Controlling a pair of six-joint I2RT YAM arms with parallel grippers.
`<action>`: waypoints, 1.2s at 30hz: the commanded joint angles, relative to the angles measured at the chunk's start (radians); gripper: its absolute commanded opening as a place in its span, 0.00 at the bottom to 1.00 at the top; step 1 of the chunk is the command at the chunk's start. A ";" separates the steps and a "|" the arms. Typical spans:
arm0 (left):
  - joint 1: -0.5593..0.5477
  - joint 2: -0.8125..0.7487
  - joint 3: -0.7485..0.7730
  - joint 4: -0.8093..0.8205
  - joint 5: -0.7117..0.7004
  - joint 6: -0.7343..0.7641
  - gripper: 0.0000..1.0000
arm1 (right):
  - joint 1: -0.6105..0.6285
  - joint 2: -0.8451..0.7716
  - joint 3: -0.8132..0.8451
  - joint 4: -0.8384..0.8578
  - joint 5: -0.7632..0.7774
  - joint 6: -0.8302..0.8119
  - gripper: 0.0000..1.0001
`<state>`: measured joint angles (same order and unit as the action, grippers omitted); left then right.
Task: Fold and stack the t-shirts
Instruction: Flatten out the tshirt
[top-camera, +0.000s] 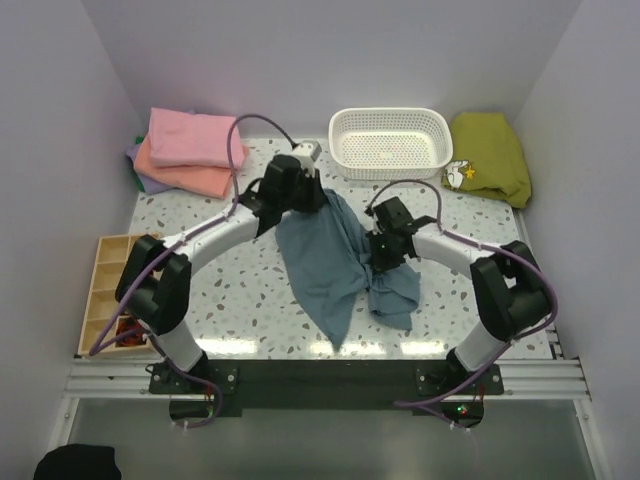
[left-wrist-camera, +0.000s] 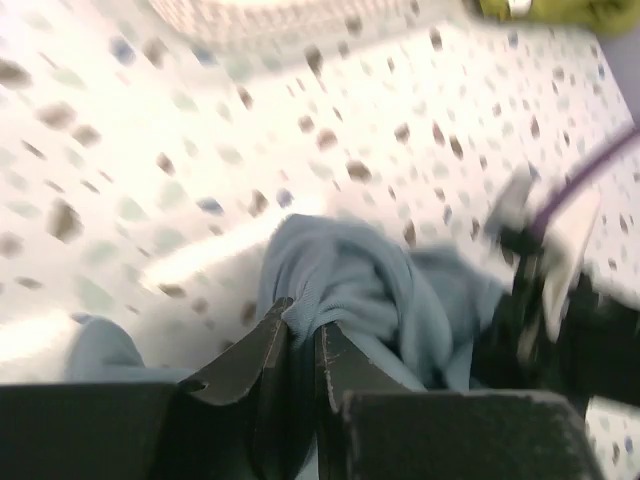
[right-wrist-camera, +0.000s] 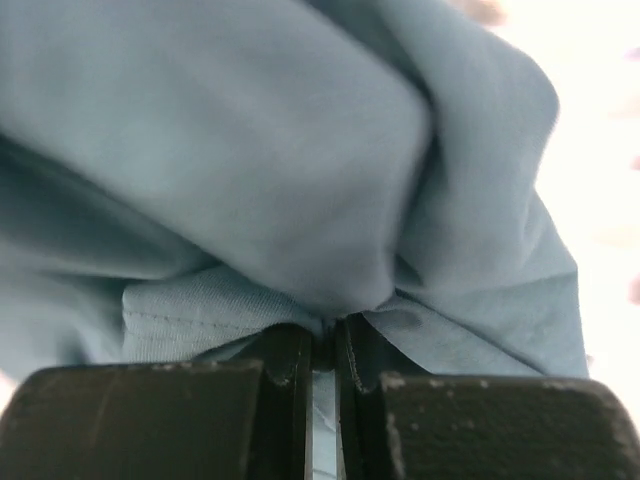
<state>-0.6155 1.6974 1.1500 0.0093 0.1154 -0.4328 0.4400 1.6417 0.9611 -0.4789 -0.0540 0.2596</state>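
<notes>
**A:** Top view first. The left arm (top-camera: 215, 240) is arching in from the left, its wrist bending over the upper corner of the blue-grey t-shirt (top-camera: 330, 265).

**B:** And the right arm (top-camera: 455, 255) is curving in from the right, its wrist sitting against the shirt's right edge. The cloth is lying crumpled in the middle of the speckled surface (top-camera: 230, 290), between the two.

**A:** At the back left the folded stack (top-camera: 190, 152), pink on top, is sitting well apart. The white basket (top-camera: 390, 140) is standing beside an olive cloth (top-camera: 490, 155).

**B:** The left wrist view is blurry. The left fingers (left-wrist-camera: 245, 365) are standing nearly together, clenching a bunched fold of blue fabric at their tips.

**A:** In the right wrist view the right fingers (right-wrist-camera: 285, 350) are pressing tight on a stitched hem, with the shirt filling almost everything above them.
</notes>
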 joint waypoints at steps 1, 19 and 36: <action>0.051 0.023 0.309 -0.170 -0.042 0.140 0.03 | 0.251 0.036 -0.041 -0.032 -0.198 0.004 0.00; 0.053 0.021 0.227 -0.074 -0.165 0.141 1.00 | 0.559 -0.475 -0.052 -0.196 0.279 0.227 0.89; 0.049 -0.567 -0.682 0.288 -0.149 -0.210 1.00 | 0.287 -0.211 0.198 0.163 0.502 -0.055 0.99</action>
<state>-0.5640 1.1805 0.5598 0.1490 -0.0418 -0.5426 0.8227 1.3231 1.0332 -0.4591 0.5125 0.3164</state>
